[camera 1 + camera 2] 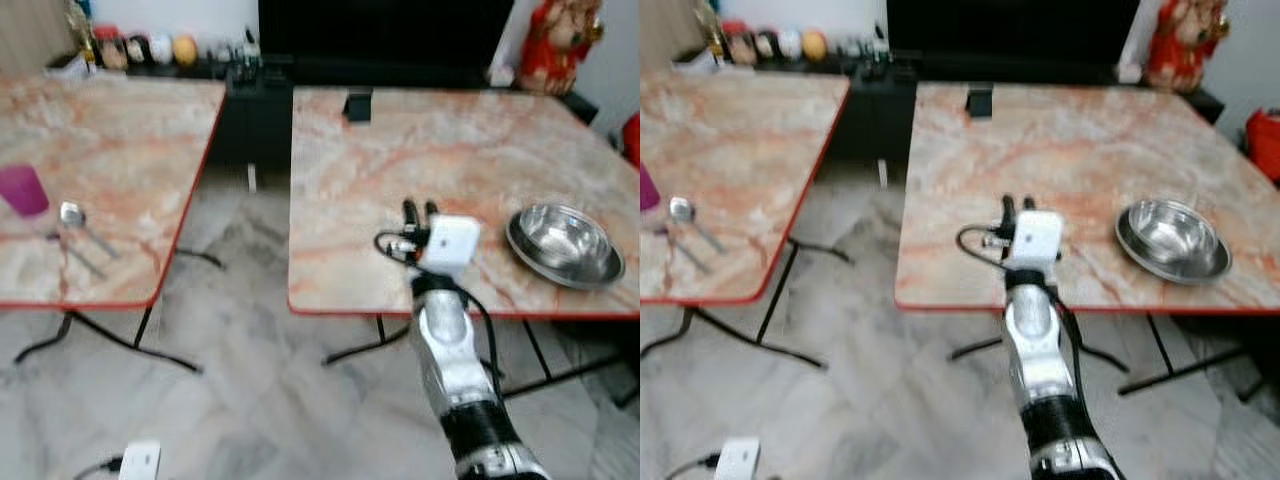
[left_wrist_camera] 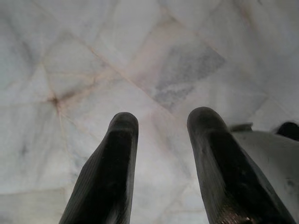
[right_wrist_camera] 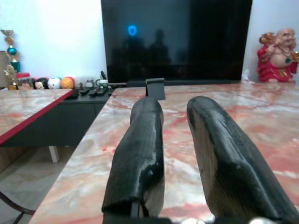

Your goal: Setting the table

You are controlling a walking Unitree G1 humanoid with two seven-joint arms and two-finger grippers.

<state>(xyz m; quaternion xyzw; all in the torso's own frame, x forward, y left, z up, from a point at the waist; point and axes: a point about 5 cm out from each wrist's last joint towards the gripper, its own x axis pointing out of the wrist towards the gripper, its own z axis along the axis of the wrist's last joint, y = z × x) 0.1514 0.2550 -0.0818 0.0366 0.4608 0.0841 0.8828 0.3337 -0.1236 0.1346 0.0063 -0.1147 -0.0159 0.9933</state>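
two marble tables [image 1: 470, 150]: steel bowl [image 1: 565, 243] on the right one (cup [image 1: 22, 189], spoon [image 1: 72, 215] left)

No legible text, label, brand, number or sign on any surface. Head views blurred; objects on the far sideboard [image 3: 56, 83] too small to show any lettering.

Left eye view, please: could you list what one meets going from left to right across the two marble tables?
Translucent purple plastic cup → shiny metal spoon → small black stand at the right table's far edge → right end effector, fingers slightly apart, empty → round stainless steel bowl.
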